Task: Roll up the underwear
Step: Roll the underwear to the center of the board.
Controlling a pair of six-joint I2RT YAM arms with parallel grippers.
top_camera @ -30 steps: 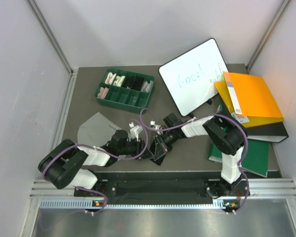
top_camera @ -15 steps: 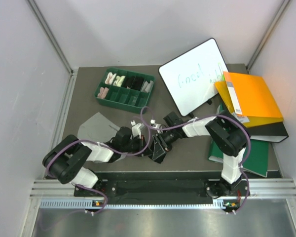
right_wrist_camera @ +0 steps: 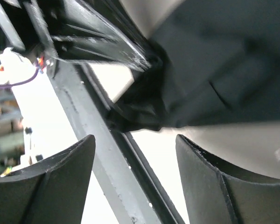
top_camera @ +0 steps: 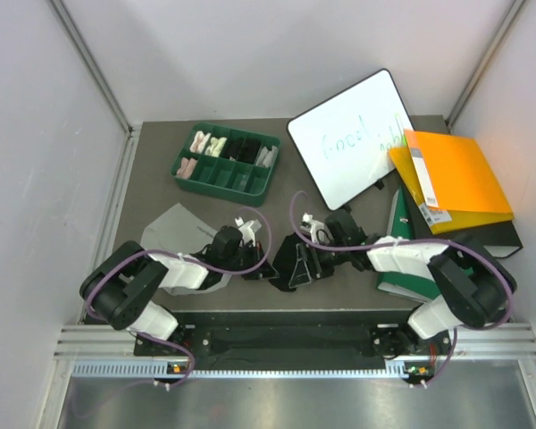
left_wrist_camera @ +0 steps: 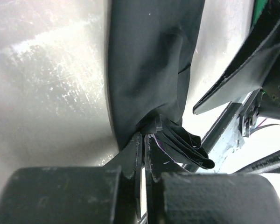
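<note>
A: Jaws, left side?
B: Left gripper [left_wrist_camera: 144, 137] is pinched tight on a bunched edge of the black underwear [left_wrist_camera: 149, 60].
A: Right?
B: Right gripper [right_wrist_camera: 134, 140] is spread wide with nothing between its fingers, just beside the same cloth.
A: Where does it lie?
B: On the table [top_camera: 152, 192], near the front edge, between both grippers.
A: The grey underwear [top_camera: 172, 231]?
B: Flat at left, partly under the left arm.

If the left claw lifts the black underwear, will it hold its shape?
Probably floppy: the black underwear bunches into pleats where the left claw pinches it, so it should sag and unfold. Likely light, being thin cloth. Slipping seems unlikely with folds gathered in the shut claw.
</note>
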